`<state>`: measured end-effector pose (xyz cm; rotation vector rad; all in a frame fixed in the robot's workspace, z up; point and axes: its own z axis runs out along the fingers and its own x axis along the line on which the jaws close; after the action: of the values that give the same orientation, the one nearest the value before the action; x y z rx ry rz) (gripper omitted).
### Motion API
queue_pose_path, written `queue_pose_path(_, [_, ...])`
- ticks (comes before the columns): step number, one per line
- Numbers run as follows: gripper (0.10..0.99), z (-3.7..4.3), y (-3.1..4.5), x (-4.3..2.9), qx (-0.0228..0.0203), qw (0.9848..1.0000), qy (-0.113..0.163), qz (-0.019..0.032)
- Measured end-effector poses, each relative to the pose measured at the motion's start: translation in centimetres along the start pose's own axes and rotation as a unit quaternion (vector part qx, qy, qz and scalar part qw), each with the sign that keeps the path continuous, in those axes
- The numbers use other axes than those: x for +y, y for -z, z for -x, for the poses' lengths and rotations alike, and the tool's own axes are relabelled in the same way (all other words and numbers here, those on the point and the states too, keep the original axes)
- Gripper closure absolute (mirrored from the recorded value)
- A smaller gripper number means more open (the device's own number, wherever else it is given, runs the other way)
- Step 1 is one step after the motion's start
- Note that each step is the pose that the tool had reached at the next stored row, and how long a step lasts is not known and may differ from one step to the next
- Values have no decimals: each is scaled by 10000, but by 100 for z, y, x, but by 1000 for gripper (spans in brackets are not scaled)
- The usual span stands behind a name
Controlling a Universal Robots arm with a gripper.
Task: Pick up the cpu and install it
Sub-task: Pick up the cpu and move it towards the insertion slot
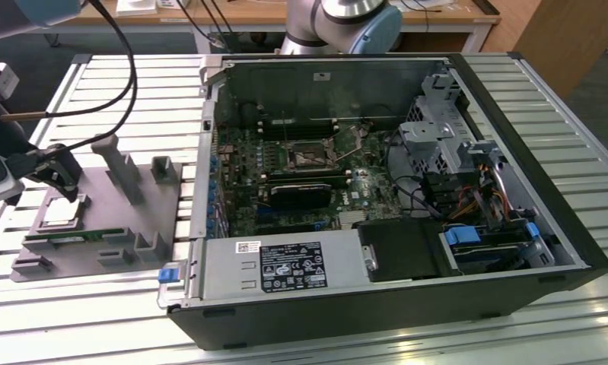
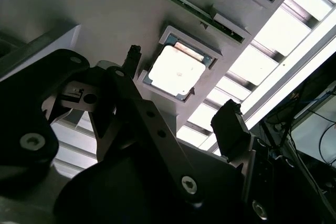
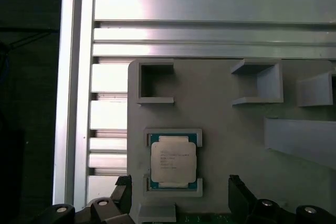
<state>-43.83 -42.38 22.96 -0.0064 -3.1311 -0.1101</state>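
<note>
Claw (image 3: 179,182) wide open, holding nothing, its 2 fingers (image 3: 237,190) either side of the cpu (image 3: 173,162), seated flat in the grey fixture plate (image 3: 226,124) on the slatted tabletop (image 3: 210,9), at 9 o'clock of the computer case (image 1: 334,328) in the exterior view.

Between the black jaws of my gripper (image 3: 179,190) I see the cpu (image 3: 173,162), silver-topped with a teal-green rim. Around it the tray (image 3: 231,129) is plain grey; beyond the jaws, the table (image 3: 210,9) is ribbed silver.
</note>
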Motion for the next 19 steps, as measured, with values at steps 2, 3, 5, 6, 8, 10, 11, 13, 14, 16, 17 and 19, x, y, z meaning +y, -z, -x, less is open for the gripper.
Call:
queue_pose_path(2, [267,0,-2,0,0,10000,0,0])
queue_pose_path(3, [267,0,-2,0,0,10000,0,0])
queue_pose_path(5, [267,0,-5,0,0,10000,0,1])
queue_pose_path(6, [267,0,-6,0,0,10000,0,1])
queue_pose_path(8, [267,0,-10,0,-1,10000,-8,1])
queue_pose_path(10, [267,0,-17,-1,-5,10000,-58,2])
queue_pose_path(11, [267,0,-20,-1,-7,9999,-100,1])
queue_pose_path(13, [267,1,-33,3,-12,9999,-153,3])
queue_pose_path(14, [267,2,-41,11,-12,9999,-167,2])
queue_pose_path(16, [267,3,-64,19,-16,9998,-213,1])
queue_pose_path(17, [267,3,-75,22,-17,9997,-235,0])
queue_pose_path(19, [267,3,-98,21,-18,9997,-255,0])
